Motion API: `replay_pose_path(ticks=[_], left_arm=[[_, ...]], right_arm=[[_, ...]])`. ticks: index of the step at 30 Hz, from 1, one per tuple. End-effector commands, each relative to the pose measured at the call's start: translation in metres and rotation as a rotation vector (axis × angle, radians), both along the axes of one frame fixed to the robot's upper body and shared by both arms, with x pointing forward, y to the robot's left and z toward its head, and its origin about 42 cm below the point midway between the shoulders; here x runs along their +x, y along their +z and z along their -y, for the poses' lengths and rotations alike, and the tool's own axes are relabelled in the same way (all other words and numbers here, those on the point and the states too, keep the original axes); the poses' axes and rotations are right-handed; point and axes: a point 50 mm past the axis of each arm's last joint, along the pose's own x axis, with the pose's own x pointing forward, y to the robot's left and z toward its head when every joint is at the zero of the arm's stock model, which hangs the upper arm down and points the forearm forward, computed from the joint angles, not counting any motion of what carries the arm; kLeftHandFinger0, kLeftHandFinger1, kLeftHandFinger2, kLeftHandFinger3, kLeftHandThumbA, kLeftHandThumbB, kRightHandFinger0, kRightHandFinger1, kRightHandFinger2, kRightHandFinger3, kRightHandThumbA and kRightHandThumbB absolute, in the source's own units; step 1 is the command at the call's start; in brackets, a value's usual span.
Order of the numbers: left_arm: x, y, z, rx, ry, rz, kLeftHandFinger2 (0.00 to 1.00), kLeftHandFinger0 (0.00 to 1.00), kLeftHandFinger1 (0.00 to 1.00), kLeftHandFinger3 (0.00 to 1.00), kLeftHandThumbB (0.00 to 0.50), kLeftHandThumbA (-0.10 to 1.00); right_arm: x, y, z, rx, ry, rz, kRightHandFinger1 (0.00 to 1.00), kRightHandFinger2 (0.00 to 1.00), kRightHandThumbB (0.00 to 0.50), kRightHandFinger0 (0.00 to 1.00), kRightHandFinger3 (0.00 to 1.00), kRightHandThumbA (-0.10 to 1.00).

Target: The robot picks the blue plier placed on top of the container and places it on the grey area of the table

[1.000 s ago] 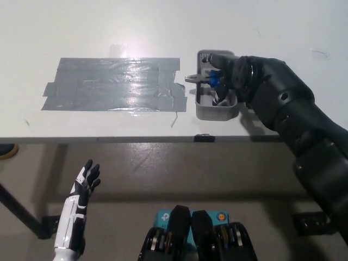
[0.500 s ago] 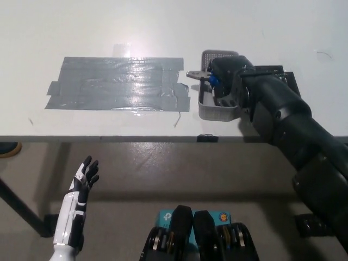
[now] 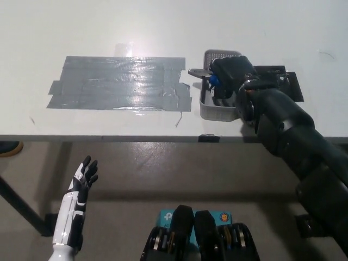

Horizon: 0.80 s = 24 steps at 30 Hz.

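Right hand [image 3: 231, 73] fingers clamp the blue plier [image 3: 205, 75] over the container [image 3: 209, 110], jaws pointing left toward the adjacent grey area [image 3: 119, 84].

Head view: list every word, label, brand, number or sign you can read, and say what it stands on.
White logo mark on the teal box at the bottom edge: a sign, no readable letters.
Round orange mark on the same box: too small to read.
Grey tape patch, grey container, blue plier, white table: no text visible.

One view only, from the robot's head, looking steeply down; the table [image 3: 163, 27] fills the upper half. The floor [image 3: 163, 163] lies below its near edge.
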Motion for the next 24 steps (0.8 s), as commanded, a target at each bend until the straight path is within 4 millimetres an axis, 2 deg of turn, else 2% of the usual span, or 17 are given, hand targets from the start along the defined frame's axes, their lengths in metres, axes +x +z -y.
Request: replay_pose_path(ticks=[1,2,3,4,5,6,7,8,9,12,14,16,17,19,22,23,24], left_arm=[[-0.003,0.005,-0.003,-0.009,0.014,0.050,1.00,1.00,1.00,1.00,0.000,1.00],[-0.003,0.005,-0.003,-0.008,0.013,0.052,1.00,1.00,1.00,1.00,0.000,1.00],[-0.001,0.005,-0.001,-0.007,0.014,0.051,1.00,1.00,1.00,1.00,0.000,1.00],[-0.001,0.005,0.000,-0.010,0.013,0.050,1.00,1.00,1.00,1.00,0.000,1.00],[-0.002,0.003,0.000,-0.012,0.010,0.049,1.00,1.00,1.00,1.00,0.000,1.00],[-0.006,0.002,0.001,-0.016,0.010,0.045,1.00,1.00,1.00,1.00,0.000,1.00],[-0.008,0.001,0.001,-0.018,0.011,0.041,1.00,1.00,1.00,1.00,0.000,1.00],[-0.009,0.000,0.001,-0.018,0.012,0.041,1.00,1.00,1.00,1.00,0.000,1.00],[-0.008,0.000,0.002,-0.022,0.011,0.042,1.00,1.00,1.00,1.00,0.000,1.00],[-0.006,0.001,0.003,-0.035,0.012,0.040,1.00,1.00,1.00,1.00,0.000,1.00],[-0.005,0.002,0.003,-0.034,0.019,0.043,1.00,1.00,1.00,1.00,0.000,1.00],[-0.006,0.003,0.002,-0.028,0.024,0.045,1.00,1.00,1.00,1.00,0.000,1.00],[-0.004,0.003,0.002,-0.027,0.024,0.050,1.00,1.00,1.00,1.00,0.000,1.00],[-0.008,0.001,0.002,-0.027,0.022,0.045,1.00,1.00,1.00,1.00,0.000,1.00],[-0.009,0.001,0.002,-0.032,0.023,0.042,1.00,1.00,1.00,1.00,0.000,1.00],[-0.009,0.001,0.001,-0.034,0.025,0.039,1.00,1.00,1.00,1.00,0.000,1.00],[-0.010,0.001,0.001,-0.029,0.027,0.040,1.00,1.00,1.00,1.00,0.000,1.00]], right_arm=[[0.020,0.072,0.026,-0.055,-0.017,0.257,0.13,0.31,0.299,0.03,0.62,-0.10],[0.022,0.084,0.025,-0.058,-0.006,0.281,0.01,0.22,0.306,0.00,0.61,-0.10],[0.024,0.100,0.025,-0.072,0.015,0.330,0.00,0.17,0.275,0.00,0.51,-0.10],[0.024,0.104,0.025,-0.070,0.009,0.333,0.10,0.29,0.251,0.00,0.49,-0.10],[0.026,0.116,0.023,-0.058,0.019,0.357,0.22,0.41,0.236,0.09,0.57,-0.10],[0.026,0.121,0.020,-0.065,0.023,0.361,0.25,0.44,0.233,0.13,0.59,-0.10],[0.025,0.120,0.019,-0.067,0.025,0.359,0.22,0.42,0.229,0.07,0.59,-0.10],[0.026,0.132,0.014,-0.097,0.033,0.386,0.22,0.34,0.259,0.11,0.56,-0.10],[0.026,0.136,0.013,-0.103,0.034,0.389,0.20,0.33,0.254,0.09,0.55,-0.10],[0.026,0.149,0.007,-0.077,0.062,0.438,0.01,0.18,0.271,0.00,0.39,-0.10],[0.024,0.160,0.000,-0.049,0.097,0.492,0.06,0.30,0.284,0.00,0.33,-0.10],[0.023,0.166,-0.006,-0.058,0.115,0.516,0.13,0.52,0.267,0.00,0.32,-0.10],[0.022,0.171,-0.008,-0.069,0.124,0.536,0.11,0.53,0.264,0.00,0.31,-0.10],[0.021,0.170,-0.013,-0.073,0.130,0.548,0.16,0.63,0.271,0.00,0.35,-0.10],[0.018,0.176,-0.024,-0.034,0.157,0.565,0.10,0.56,0.293,0.00,0.35,-0.10],[0.018,0.177,-0.029,-0.032,0.162,0.564,0.16,0.58,0.301,0.03,0.42,-0.10],[0.017,0.177,-0.036,-0.030,0.170,0.560,0.11,0.53,0.290,0.00,0.44,-0.10]])
